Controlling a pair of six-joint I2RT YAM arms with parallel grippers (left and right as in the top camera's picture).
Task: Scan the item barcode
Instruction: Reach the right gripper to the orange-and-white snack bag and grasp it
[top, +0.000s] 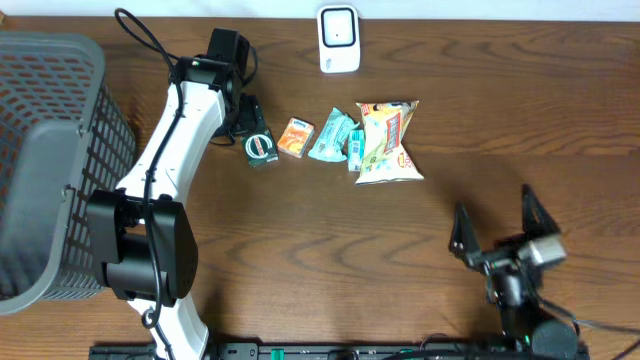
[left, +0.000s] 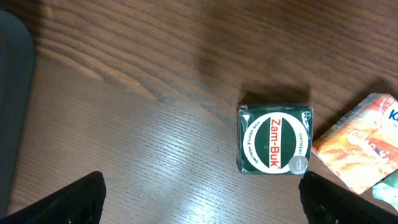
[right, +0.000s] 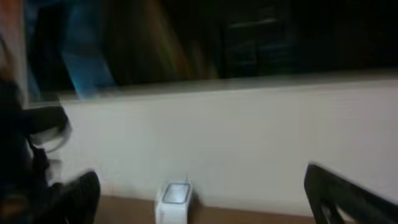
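Lettering "Zam-Buk", "OINTMENT" showing on green box (left: 274, 138) lying on counter (left: 155, 155); left gripper (left: 202, 202), right gripper (top: 493, 208) both gaping wide, empty.

Dark wooden counter (top: 300, 260). Grey mesh basket (top: 40, 150) at left; white scanner (top: 339, 40) at far centre. Mid-counter row, left to right: Zam-Buk box (top: 260, 148), orange packet (top: 295, 138), teal packet (top: 332, 136), yellow snack bag (top: 388, 142).
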